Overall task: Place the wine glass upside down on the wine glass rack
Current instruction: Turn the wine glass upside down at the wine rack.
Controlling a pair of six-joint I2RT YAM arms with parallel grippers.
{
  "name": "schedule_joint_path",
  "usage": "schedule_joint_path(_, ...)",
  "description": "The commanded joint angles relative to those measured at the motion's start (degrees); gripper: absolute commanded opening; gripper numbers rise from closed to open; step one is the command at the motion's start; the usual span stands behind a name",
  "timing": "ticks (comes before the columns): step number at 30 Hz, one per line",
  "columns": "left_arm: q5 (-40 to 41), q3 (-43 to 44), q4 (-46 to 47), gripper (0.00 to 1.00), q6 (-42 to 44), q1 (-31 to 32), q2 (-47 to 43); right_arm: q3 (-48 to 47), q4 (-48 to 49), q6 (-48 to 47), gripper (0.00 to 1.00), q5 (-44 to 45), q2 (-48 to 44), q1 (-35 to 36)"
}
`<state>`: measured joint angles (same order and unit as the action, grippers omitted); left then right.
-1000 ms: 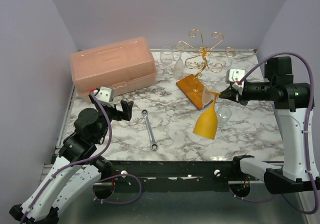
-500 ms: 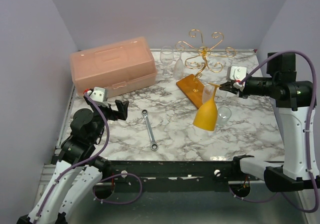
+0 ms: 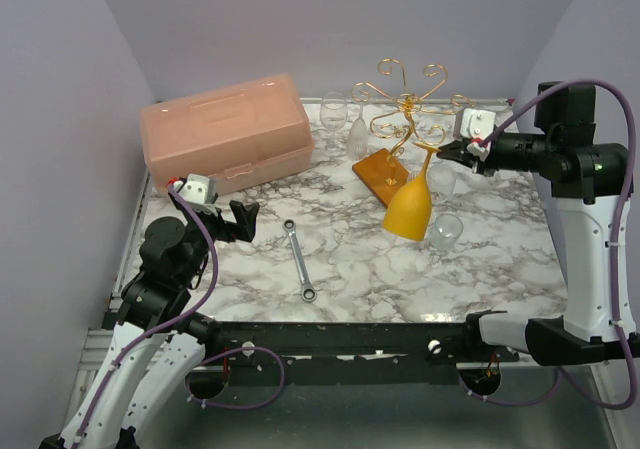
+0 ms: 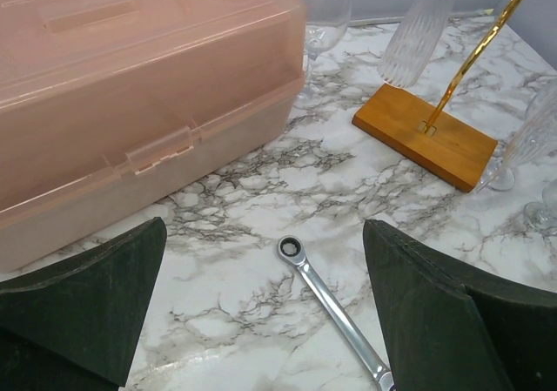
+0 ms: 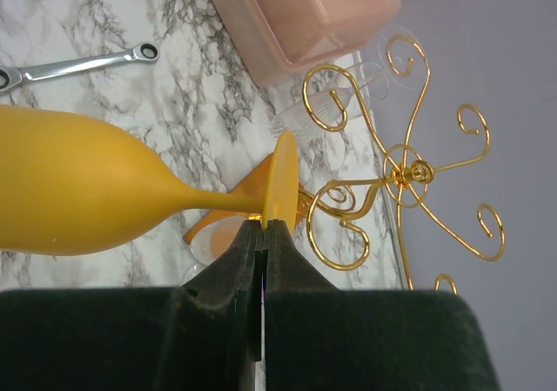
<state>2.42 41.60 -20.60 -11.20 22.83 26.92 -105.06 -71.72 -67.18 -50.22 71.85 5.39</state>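
The yellow wine glass [image 3: 409, 212] hangs bowl-down over the table, its foot [image 5: 283, 178] pinched at the rim by my right gripper [image 3: 447, 152], which is shut on it. In the right wrist view the bowl [image 5: 74, 191] reaches left and the foot's edge sits at my right gripper [image 5: 264, 224], just beside a curled arm of the wine glass rack [image 5: 409, 174]. The gold wire rack [image 3: 410, 103] stands at the back on its orange-brown base [image 3: 379, 173]. My left gripper [image 3: 244, 219] is open and holds nothing at the near left; between its jaws [image 4: 264, 231] the wrench is seen on the marble.
A pink plastic box [image 3: 225, 134] fills the back left. A steel wrench [image 3: 299, 259] lies in the middle. Clear glasses stand behind the rack base [image 3: 334, 110], beside it [image 3: 357, 135] and to the right of the yellow bowl [image 3: 446, 231].
My right gripper has lifted the yellow glass up and back, bringing its foot near the rack's arms. The left arm drew back a little at first, then stayed put.
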Motion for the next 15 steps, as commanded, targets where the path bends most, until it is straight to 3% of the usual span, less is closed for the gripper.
schedule_joint_path(1,-2.3,-0.65,1.15,0.98,-0.59,-0.68,-0.31,-3.3,1.42,2.92,0.0,-1.36,2.04,0.66)
schedule_joint_path(15,-4.61,-0.73,1.39,0.98,-1.06,-1.47,-0.62,-4.39,5.71,6.15,0.0,2.06,3.78,1.82)
